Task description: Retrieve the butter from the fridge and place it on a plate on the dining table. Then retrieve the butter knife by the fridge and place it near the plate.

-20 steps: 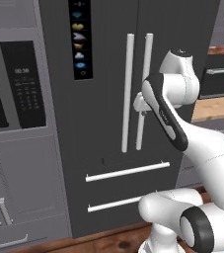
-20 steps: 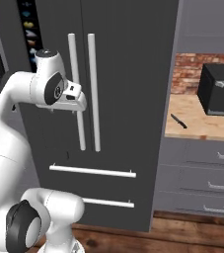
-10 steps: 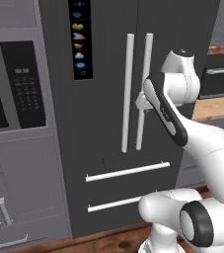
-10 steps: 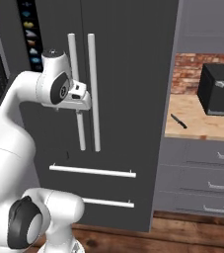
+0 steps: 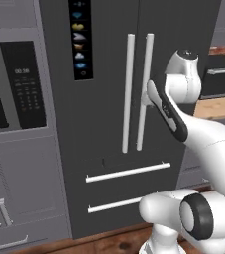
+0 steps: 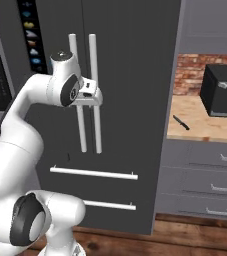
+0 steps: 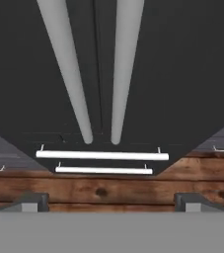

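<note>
Even, soft rendered light (no harsh shadows), slightly blurry throughout.

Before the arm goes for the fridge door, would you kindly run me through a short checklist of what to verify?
1. Gripper open: ok, fingertips stand wide apart.
2. Nothing held: ok, no object between the fingertips.
3. Fridge doors shut: ok, both closed, so the butter is hidden.
4. Vertical bar handles ahead of the gripper: ok, both lie between the fingertips' lines.
5. Contact with a handle: cannot tell, the hand sits close beside them.
6. Butter knife on the counter right of the fridge: ok, untouched.
</note>
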Motion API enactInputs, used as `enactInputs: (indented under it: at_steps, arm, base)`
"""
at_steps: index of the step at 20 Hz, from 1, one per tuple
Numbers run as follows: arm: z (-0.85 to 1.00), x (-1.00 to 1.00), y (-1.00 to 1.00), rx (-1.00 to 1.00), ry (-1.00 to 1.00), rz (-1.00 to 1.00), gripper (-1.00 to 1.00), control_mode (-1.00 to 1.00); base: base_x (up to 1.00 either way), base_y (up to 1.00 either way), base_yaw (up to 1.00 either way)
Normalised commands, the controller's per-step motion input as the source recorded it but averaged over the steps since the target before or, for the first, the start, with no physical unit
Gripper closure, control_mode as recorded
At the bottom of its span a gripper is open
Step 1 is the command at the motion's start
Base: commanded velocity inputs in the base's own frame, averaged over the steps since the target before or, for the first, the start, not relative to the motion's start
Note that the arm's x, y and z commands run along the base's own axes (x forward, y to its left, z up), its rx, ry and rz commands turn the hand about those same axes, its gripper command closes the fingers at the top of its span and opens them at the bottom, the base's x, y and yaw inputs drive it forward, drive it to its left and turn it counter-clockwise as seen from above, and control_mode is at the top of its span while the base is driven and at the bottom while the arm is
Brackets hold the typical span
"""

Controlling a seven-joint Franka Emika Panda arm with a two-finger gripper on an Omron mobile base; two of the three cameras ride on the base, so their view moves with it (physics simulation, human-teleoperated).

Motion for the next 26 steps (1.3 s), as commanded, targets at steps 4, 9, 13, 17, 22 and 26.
enactInputs:
  at_steps: [4, 9, 13, 17, 22, 26]
  arm:
    - [0.00, 0.18, 0.00, -0.11, -0.38, 0.00, -1.00, -1.00]
    - [0.00, 0.06, 0.00, -0.02, -0.12, 0.00, -1.00, -1.00]
    - [0.00, 0.22, 0.00, 0.00, -0.05, -0.02, -1.00, -1.00]
    - [0.00, 0.28, 0.00, 0.02, -0.01, -0.03, -1.00, -1.00]
    - [-0.05, 0.40, 0.00, 0.04, -0.06, -0.06, -1.00, -1.00]
    - [-0.01, 0.44, 0.00, 0.06, -0.02, -0.01, -1.00, -1.00]
  base:
    - [0.00, 0.00, 0.00]
    - [0.00, 0.00, 0.00]
    - [0.00, 0.00, 0.00]
    - [0.00, 0.00, 0.00]
    - [0.00, 0.00, 0.00]
    - [0.00, 0.00, 0.00]
